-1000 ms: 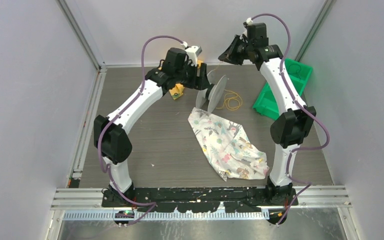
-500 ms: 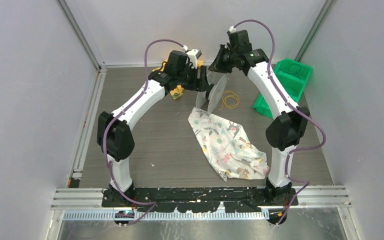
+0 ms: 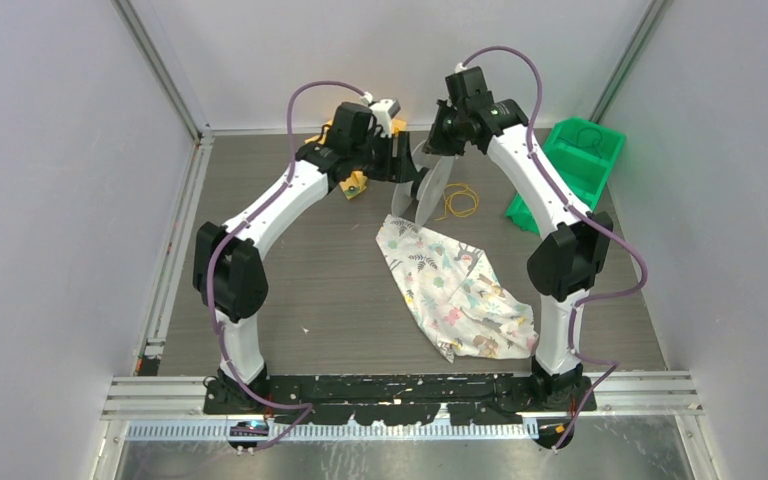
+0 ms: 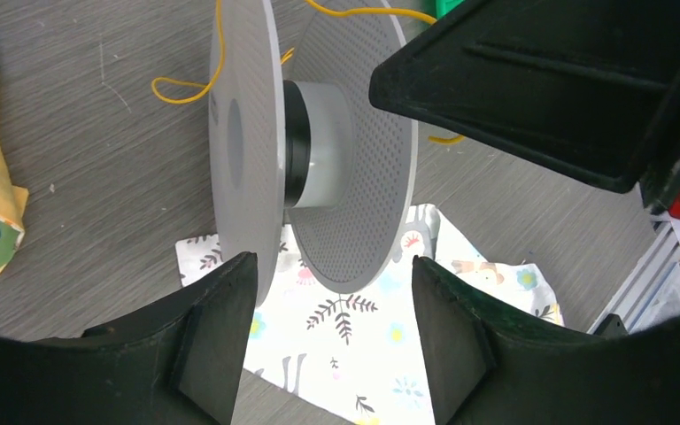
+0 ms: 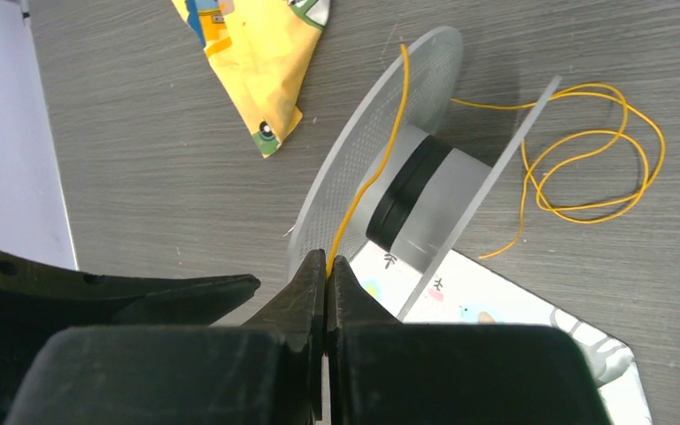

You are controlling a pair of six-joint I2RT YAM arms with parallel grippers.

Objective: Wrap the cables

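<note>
- Our right gripper pinches the cable, which runs over one spool rim.
- Our left gripper is open beside the spool; it does not clamp the rims.
- The hub looks bare and loose loops lie at the spool's three o'clock, so we judge nearly all the winding remains.

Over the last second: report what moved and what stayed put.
The right gripper, shut on the cord, swung left and now sits just above the spool. The left gripper stayed open beside the spool, barely shifting. The cloth, the bin and the cord's loose loops lie where they were.
</note>
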